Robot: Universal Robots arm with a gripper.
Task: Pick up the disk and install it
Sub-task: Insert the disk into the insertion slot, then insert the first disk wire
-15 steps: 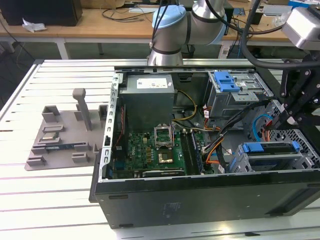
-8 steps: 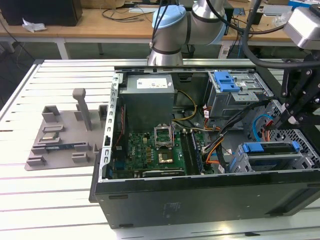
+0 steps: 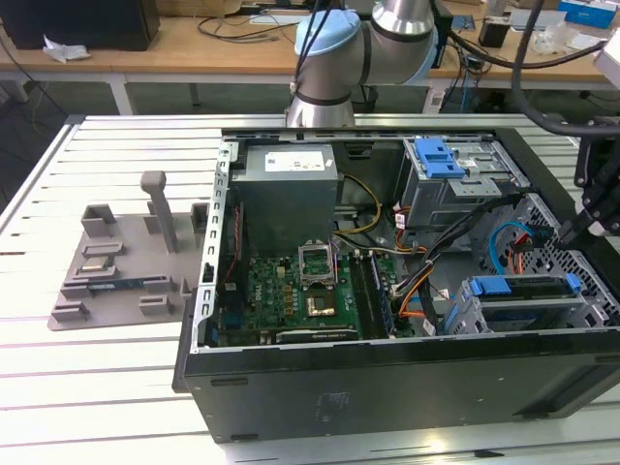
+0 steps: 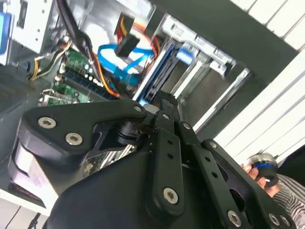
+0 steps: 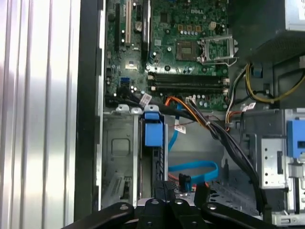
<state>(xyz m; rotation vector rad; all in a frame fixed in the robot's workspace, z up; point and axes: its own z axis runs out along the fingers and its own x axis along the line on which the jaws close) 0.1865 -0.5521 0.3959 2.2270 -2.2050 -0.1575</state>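
One pincer point(image 3: 570, 231) to watch, and it hangs right over the edge of the open computer case point(image 3: 387, 399) at the exterior view's right, just above the drive cage point(image 3: 465, 310); whether it is clenched or released I cannot tell, as its black linkages crowd in front of both wrist views. Right under it, in the first wrist view, the pincer point(image 5: 165, 189) sits over the disk point(image 5: 153, 143), which stands on edge in a slot of that cage with its bright blue carrier tab facing up. In the exterior view the disk point(image 3: 518, 289) lies along the cage, blue frame on top and seated between the metal walls. Just beside it, a blue flat cable point(image 5: 195, 169) loops across the floor of the case, and a bundle of orange and black wires point(image 5: 200, 114) runs off toward the green motherboard point(image 3: 300, 295). Beyond the board the big grey power-supply box point(image 3: 288, 189) fills the far corner, and next to it a second metal cage carries a bare blue clip point(image 3: 436, 155). Outside the case, the slatted white bench point(image 3: 107, 387) holds a grey moulded fixture point(image 3: 126, 257) at the exterior view's left, well apart from the action. Over in the second wrist view, a person's hand point(image 4: 259, 177) holds a small black and blue object at the bench's edge.
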